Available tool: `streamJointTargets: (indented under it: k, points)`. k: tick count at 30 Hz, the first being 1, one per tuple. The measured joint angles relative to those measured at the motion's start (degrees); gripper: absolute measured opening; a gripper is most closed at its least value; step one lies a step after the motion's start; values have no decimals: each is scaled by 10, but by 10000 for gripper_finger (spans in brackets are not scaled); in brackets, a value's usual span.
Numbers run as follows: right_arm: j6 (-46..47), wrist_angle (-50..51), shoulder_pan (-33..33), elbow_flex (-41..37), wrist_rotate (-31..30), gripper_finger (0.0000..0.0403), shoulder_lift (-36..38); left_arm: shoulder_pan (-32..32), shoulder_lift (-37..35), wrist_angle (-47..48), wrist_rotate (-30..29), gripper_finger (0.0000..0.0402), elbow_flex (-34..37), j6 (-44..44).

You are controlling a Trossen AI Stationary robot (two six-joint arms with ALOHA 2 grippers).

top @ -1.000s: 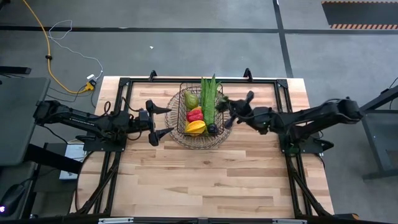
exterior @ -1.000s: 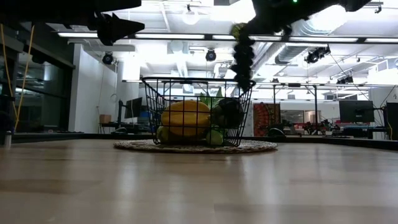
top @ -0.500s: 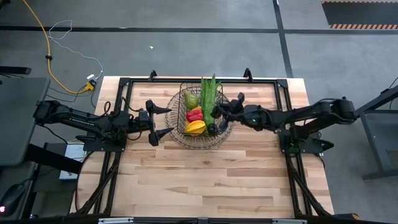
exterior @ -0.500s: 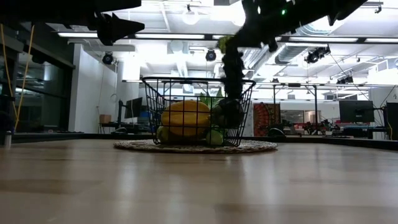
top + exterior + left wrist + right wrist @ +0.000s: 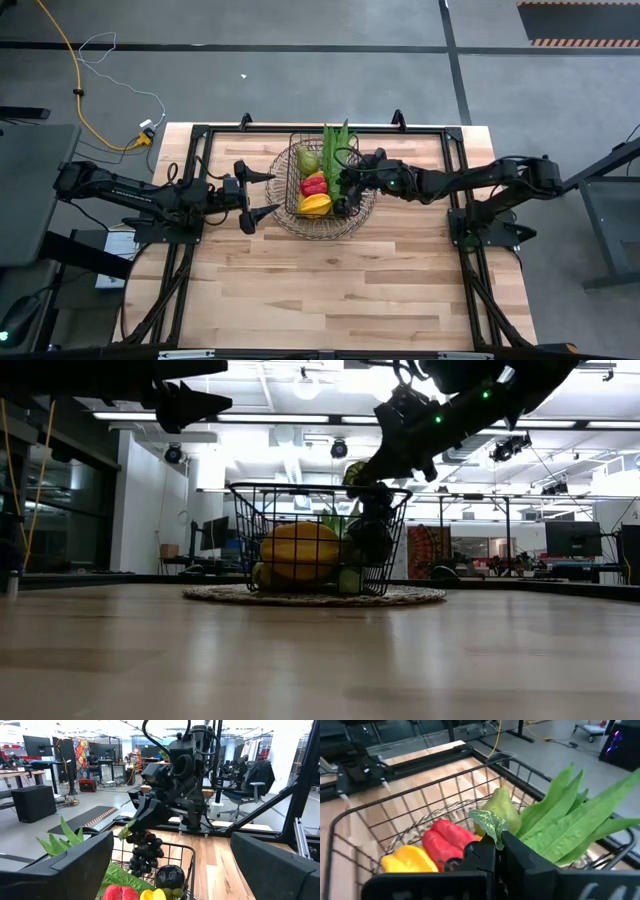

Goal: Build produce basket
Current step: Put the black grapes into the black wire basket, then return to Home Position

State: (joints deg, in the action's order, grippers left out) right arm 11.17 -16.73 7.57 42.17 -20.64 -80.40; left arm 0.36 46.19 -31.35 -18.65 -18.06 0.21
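The dark wire-mesh basket (image 5: 290, 200) stands on a round woven mat at the table's far middle. In it lie a green pear (image 5: 502, 806), a red pepper (image 5: 445, 840), a yellow-orange pepper (image 5: 406, 861), a long green leafy bunch (image 5: 580, 815) and a small dark round fruit (image 5: 170, 876). My right gripper (image 5: 347, 178) is over the basket's right part, shut on the dark grapes (image 5: 145, 851). My left gripper (image 5: 272, 193) is open and empty, held above the table just left of the basket. My right gripper pinches the top of the grape bunch, at its green leaf (image 5: 489, 822), between its two fingers. The fingers slant down from the table's right side. The bunch hangs straight below the fingertips (image 5: 142, 817), its lower end (image 5: 372, 545) inside the basket's rim.
The table's dark metal frame (image 5: 200, 135) runs along the far edge and both sides. Bare wooden tabletop (image 5: 330, 290) lies between the basket and the near edge. The left arm (image 5: 130, 192) stretches in from the left.
My right gripper has gone toward the table's left, from the basket's right rim to over its inside, and down, tipping forward. The grapes have stayed hanging from it and have sunk from above the rim to inside the basket.
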Motion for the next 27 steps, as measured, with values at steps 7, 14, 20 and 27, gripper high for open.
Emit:
streamJointTargets:
  k: [7, 14, 20, 27]
  points:
    - [-12, -14, 0, 0, -3, 58, 0, 0, 0, 0, 0, 388, 0, 0]
    - [-66, -85, -6, 0, -20, 159, 0, 0, 0, 0, 0, 388, 0, 0]
    - [-120, -167, -32, 0, -29, 221, 0, 0, 0, 0, 0, 388, 0, 0]
    - [-142, -172, -59, -1, -29, 233, 2, 0, 0, 0, 0, 388, 0, 0]
